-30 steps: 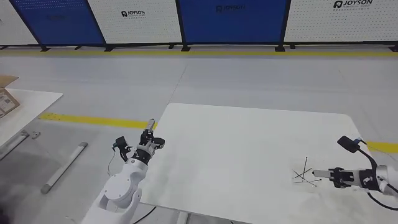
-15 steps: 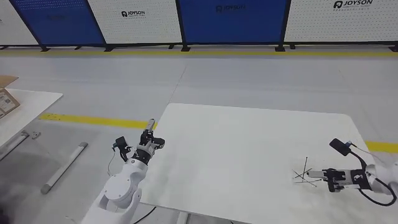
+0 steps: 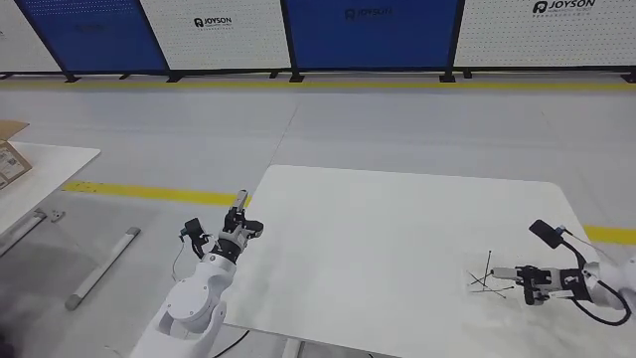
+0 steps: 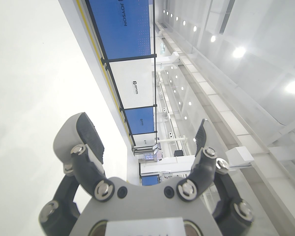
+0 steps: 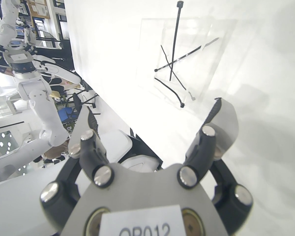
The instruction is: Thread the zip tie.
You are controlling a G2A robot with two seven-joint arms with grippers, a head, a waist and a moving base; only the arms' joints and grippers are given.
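Your right claw (image 5: pixel 152 109), wide and empty, has the crossed zip ties (image 5: pixel 172 62) just ahead of its tips, on a clear sheet (image 5: pixel 218 55) on the bench (image 3: pixel 397 239). The longest tie (image 5: pixel 175 40) runs almost straight away from it, head farthest. The left claw (image 4: pixel 145 128), also wide and empty, sits well apart at the bench's opposite edge.

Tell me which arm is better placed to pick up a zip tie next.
Right, most likely. The right gripper, open, faces the zip ties crossed on the table, just short of them. The left gripper, also open, is at the table's opposite edge, pointing away.
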